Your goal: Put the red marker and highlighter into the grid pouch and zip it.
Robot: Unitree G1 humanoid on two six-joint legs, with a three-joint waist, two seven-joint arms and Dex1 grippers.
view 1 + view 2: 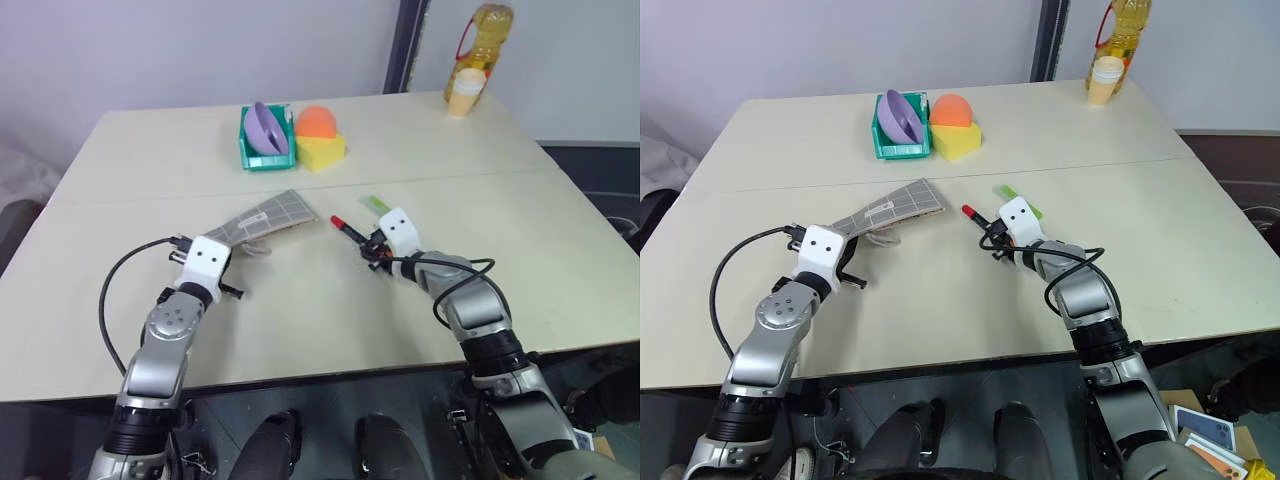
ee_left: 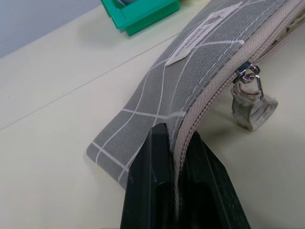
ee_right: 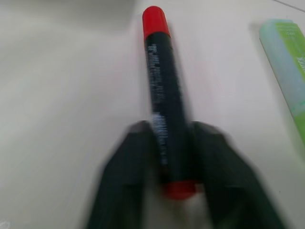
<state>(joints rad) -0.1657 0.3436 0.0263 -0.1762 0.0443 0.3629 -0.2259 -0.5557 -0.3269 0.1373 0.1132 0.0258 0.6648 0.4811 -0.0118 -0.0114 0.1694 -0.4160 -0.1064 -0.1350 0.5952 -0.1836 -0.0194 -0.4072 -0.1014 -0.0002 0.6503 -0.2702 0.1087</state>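
Note:
The grid pouch [image 1: 270,215] is partly lifted off the table, its label facing up and its zipper pull [image 2: 248,95] hanging off the side. My left gripper [image 2: 176,138] is shut on the pouch's near corner, pinching the zipper edge. To the right lies the red marker [image 3: 162,95], red at both ends with a black barrel. My right gripper [image 3: 174,138] is closing on the red marker, one finger on each side of the barrel near its rear end. The light green highlighter [image 1: 376,204] rests just beyond the marker, untouched.
A green bin [image 1: 265,140] holding a purple bowl stands at the back, with a yellow sponge [image 1: 320,152] and an orange ball [image 1: 318,120] beside it. An oil bottle [image 1: 485,35] and a cup [image 1: 465,92] sit at the far right corner.

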